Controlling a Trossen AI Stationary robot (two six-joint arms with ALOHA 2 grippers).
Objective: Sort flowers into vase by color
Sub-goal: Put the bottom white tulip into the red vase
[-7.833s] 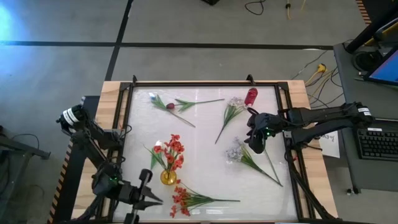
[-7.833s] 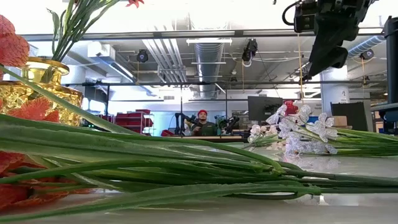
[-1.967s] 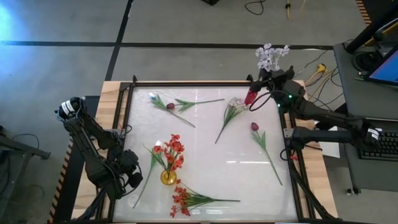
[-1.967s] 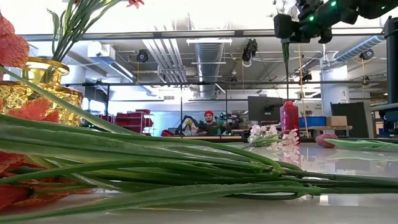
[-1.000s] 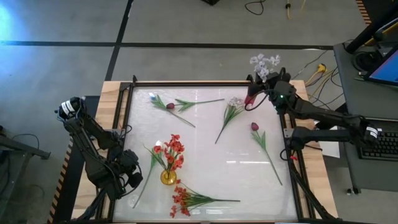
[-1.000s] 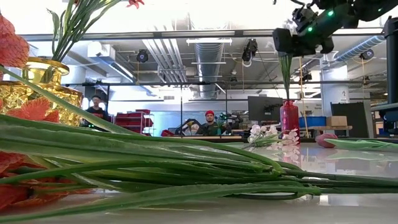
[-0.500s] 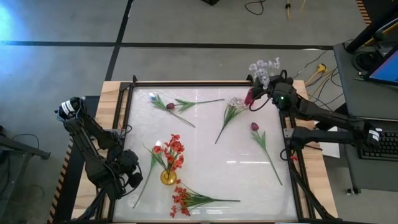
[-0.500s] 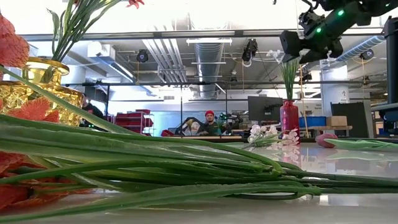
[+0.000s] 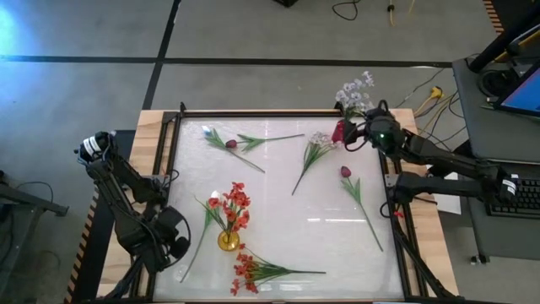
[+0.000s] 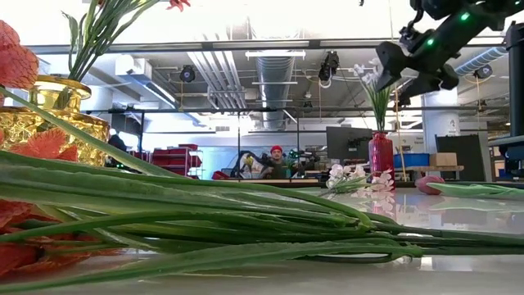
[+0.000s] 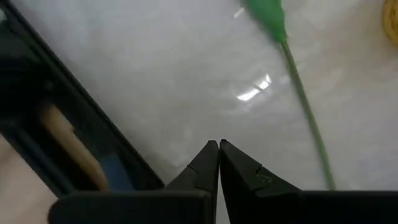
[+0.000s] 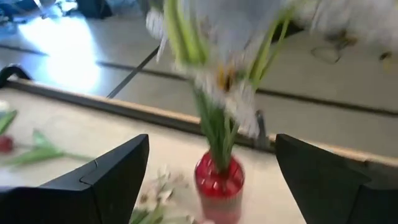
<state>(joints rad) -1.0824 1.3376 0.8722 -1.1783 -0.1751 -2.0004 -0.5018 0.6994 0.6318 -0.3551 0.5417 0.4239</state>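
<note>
A white blossom spray (image 9: 354,91) stands upright with its stems in the red vase (image 9: 340,133) at the table's far right; both also show in the right wrist view (image 12: 219,180). My right gripper (image 9: 359,138) is open, just right of the vase at the height of the stems, with a finger on either side and apart from them (image 12: 211,146). My left gripper (image 9: 173,239) is shut and empty at the near left corner, beside a green stem (image 11: 305,118). Red-orange sprays stand in the gold vase (image 9: 228,241).
On the table lie a red-orange spray (image 9: 253,272), a white spray (image 9: 316,148), a maroon tulip (image 9: 345,171) with its long stem, and a maroon bud (image 9: 230,143) beside a white bud (image 9: 207,131). A black frame (image 9: 253,112) rims the table.
My right gripper has gone down with the white spray, and the spray's stems have gone into the red vase. The spray now stands in the vase. The gripper has since drawn a little toward the table's right edge.
</note>
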